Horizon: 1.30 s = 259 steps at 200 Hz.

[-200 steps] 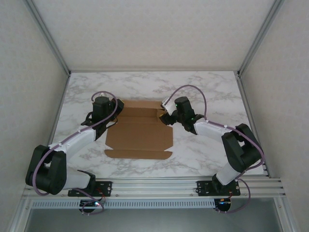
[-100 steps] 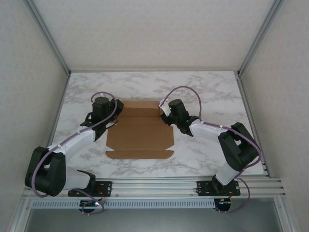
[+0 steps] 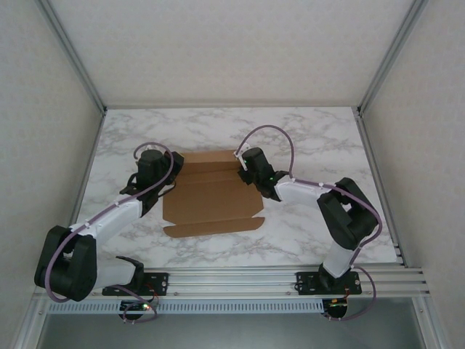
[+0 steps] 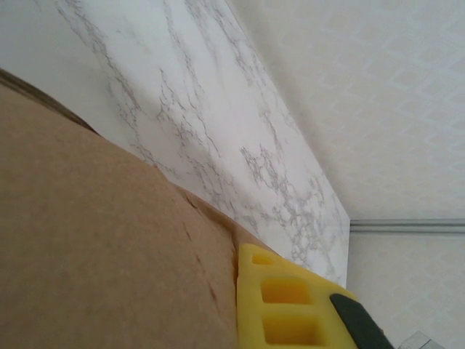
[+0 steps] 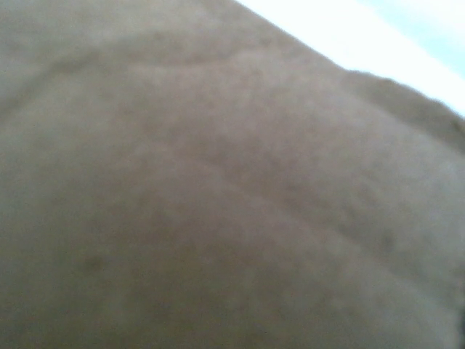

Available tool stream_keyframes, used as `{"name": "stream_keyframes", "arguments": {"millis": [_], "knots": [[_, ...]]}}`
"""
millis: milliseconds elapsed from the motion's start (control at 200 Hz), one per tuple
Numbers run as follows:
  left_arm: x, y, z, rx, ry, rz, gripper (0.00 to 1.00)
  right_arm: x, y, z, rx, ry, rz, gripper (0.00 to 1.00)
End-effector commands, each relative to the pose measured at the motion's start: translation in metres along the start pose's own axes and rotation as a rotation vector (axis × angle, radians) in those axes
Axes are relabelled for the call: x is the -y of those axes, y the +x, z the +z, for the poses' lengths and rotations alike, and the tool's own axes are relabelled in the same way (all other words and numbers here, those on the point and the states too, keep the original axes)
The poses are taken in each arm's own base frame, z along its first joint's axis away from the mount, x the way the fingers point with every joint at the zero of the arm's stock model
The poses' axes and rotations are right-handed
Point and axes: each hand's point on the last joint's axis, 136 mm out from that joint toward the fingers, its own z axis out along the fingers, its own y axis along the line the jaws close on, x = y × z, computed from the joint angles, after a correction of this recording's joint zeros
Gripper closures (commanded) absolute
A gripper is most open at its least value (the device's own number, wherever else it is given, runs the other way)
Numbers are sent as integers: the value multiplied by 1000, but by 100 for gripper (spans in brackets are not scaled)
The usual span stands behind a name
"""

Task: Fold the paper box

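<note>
Marbled bench point(image 3: 312, 145) is holding the paper box point(image 3: 211, 207) at its middle while your left pincer point(image 3: 167, 174) is pinching its left edge and your right pincer point(image 3: 245, 166), whose grip you cannot tell, is crowding its far-right corner, risking skewing the fold.

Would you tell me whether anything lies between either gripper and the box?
Nothing visible does. From above, the left gripper is at the far-left corner of the box and the right gripper at its far-right corner, both right at the cardboard. In the left wrist view a yellow finger lies against it.
</note>
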Motion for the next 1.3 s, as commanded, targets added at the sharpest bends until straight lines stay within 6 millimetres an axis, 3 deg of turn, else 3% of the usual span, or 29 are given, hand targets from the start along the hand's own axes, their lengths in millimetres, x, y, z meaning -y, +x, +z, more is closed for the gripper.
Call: {"name": "stream_keyframes", "arguments": {"millis": [0, 225, 406, 426, 471, 591, 841, 1046, 1086, 1227, 1292], "knots": [[-18, 10, -1, -30, -61, 1, 100, 25, 8, 5, -68, 159, 22, 77], [-16, 6, 0, -16, -83, -30, 100, 38, 4, 7, -111, 286, 142, 85], [-18, 9, 5, -28, -98, -46, 100, 36, 11, 15, -179, 331, 172, 87], [-19, 10, 5, -30, -102, -54, 100, 25, 8, 13, -171, 320, 159, 87], [-19, 12, 6, -36, -99, -62, 100, 24, 9, 13, -175, 337, 165, 88], [-16, 13, 6, -38, -91, -64, 100, 31, 18, 12, -231, 418, 211, 100], [-19, 16, 8, -46, -98, -65, 100, 30, 23, 14, -238, 439, 303, 100], [-25, 18, 11, -49, -116, -62, 100, 25, 19, 19, -216, 397, 299, 64], [-25, 18, 10, -48, -117, -60, 100, 24, 17, 18, -195, 376, 301, 60], [-25, 16, 11, -43, -121, -51, 100, 18, 9, 14, -132, 249, 293, 58], [-25, 16, 11, -43, -123, -47, 100, 6, 2, 8, -77, 134, 262, 49]]}}
